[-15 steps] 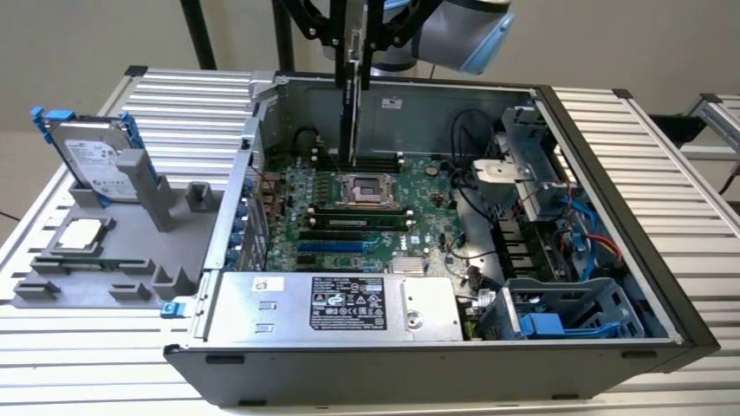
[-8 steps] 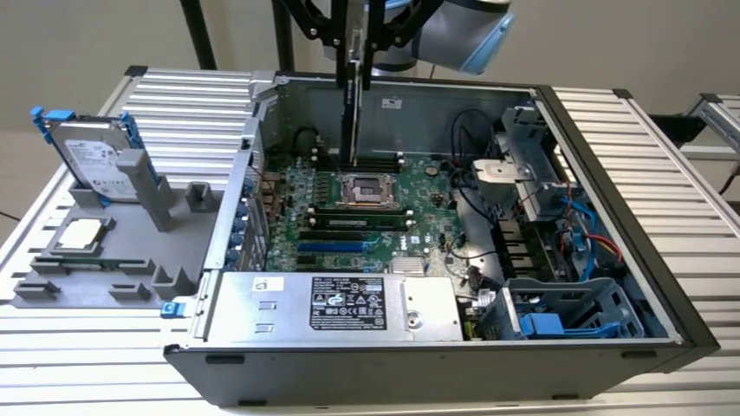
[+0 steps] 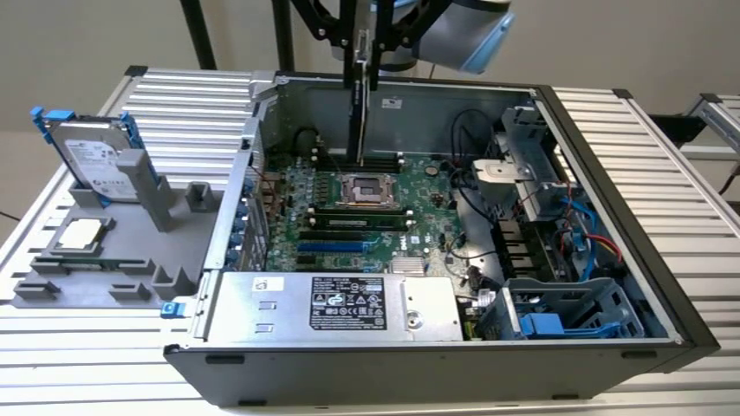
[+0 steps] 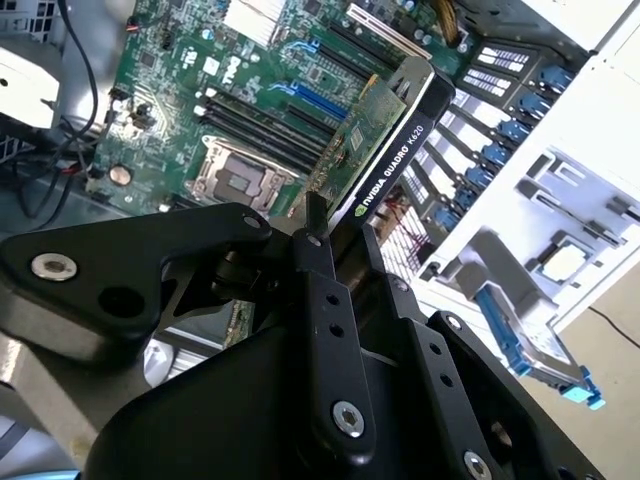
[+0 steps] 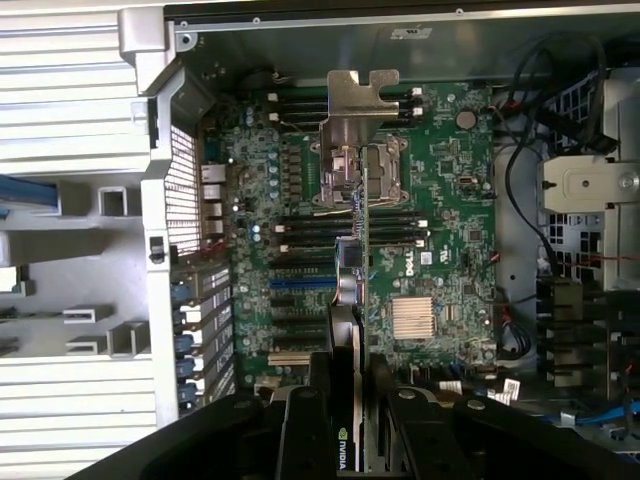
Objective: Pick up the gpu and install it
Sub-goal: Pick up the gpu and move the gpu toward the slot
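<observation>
Motherboard [image 4: 170,70] beneath gpu [image 4: 385,150] (in end effector [image 4: 338,235])

At the top of the exterior view, the frame edge is cutting off the arm [image 3: 469,35]. The gpu [image 3: 362,113] is presenting just its thin edge there, with both faces turned out of sight. Toward the exterior view's left, a grey holder [image 3: 137,178] is hiding the lower part of the hard drive [image 3: 95,160]. In both wrist views the fingers [image 5: 302,430] [image 4: 325,300] are covering the gpu's held end. In the second wrist view the black linkage [image 4: 130,260] is blocking part of the motherboard [image 4: 180,90].
</observation>
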`<state>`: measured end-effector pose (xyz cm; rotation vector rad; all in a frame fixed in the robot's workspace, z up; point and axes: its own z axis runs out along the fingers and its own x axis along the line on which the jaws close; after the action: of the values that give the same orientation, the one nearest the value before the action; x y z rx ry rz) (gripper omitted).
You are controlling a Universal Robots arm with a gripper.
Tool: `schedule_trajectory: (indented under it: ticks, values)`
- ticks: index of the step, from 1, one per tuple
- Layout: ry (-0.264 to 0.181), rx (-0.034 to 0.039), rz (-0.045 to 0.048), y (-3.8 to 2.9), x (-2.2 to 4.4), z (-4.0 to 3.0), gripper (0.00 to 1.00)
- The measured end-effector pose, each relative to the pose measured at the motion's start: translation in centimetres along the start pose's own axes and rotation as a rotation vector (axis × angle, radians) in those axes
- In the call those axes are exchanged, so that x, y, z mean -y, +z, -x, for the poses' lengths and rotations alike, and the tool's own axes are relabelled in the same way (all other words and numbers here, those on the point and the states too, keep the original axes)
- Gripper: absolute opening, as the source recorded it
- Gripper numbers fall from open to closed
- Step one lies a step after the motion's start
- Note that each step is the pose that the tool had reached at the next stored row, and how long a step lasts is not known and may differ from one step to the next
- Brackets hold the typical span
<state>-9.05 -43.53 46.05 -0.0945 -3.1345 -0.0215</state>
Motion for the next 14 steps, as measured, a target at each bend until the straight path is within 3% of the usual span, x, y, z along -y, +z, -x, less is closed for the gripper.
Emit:
schedule_trajectory:
  ticks: [14]
  values:
    - [-0.002,-0.0003,0.0000,0.00,-0.02,0.32,0.00]
